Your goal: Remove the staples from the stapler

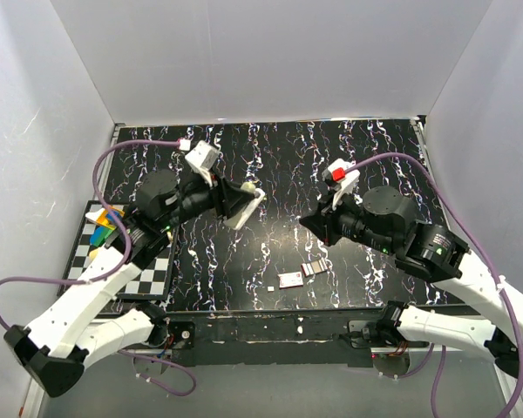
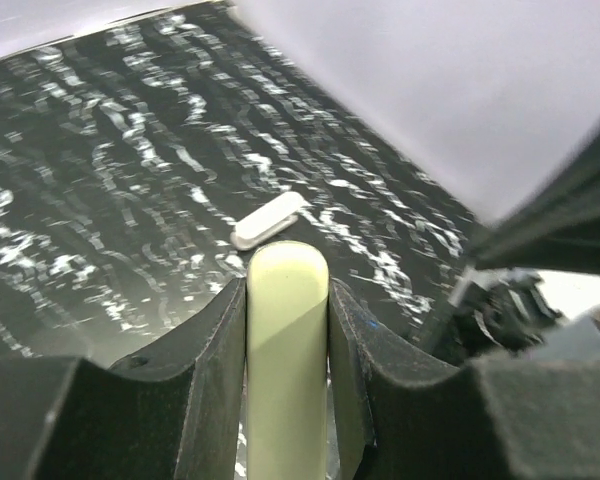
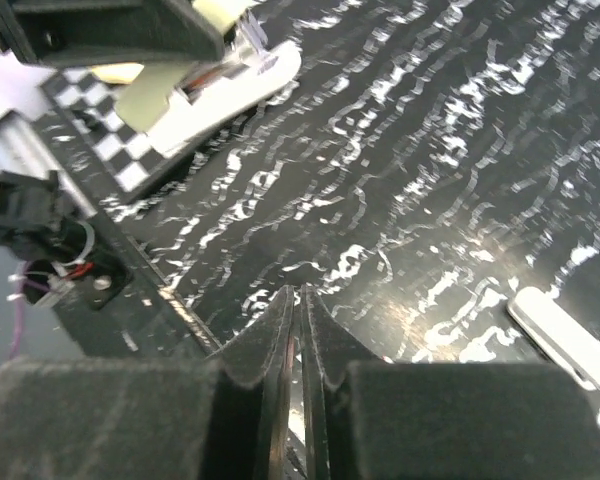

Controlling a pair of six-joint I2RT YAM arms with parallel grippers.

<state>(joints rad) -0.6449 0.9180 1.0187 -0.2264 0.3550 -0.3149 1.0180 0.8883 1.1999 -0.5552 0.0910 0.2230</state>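
Note:
My left gripper [image 1: 235, 202] is shut on the pale cream stapler [image 1: 247, 207] and holds it above the left middle of the black marbled mat. In the left wrist view the stapler body [image 2: 287, 340] fills the gap between the fingers. A short metallic strip of staples [image 1: 314, 268] lies on the mat near the front edge, beside a pale flat piece [image 1: 291, 279] that also shows as a white oblong [image 2: 268, 220] [image 3: 565, 335]. My right gripper [image 1: 307, 223] hovers right of the stapler, its jaws [image 3: 302, 295] only a thin slit apart with nothing between them.
A checkered board [image 1: 157, 274] with several coloured objects [image 1: 105, 226] lies at the mat's left edge. A tiny white fleck [image 1: 271, 286] sits near the staples. White walls enclose the table on three sides. Purple cables loop over both arms.

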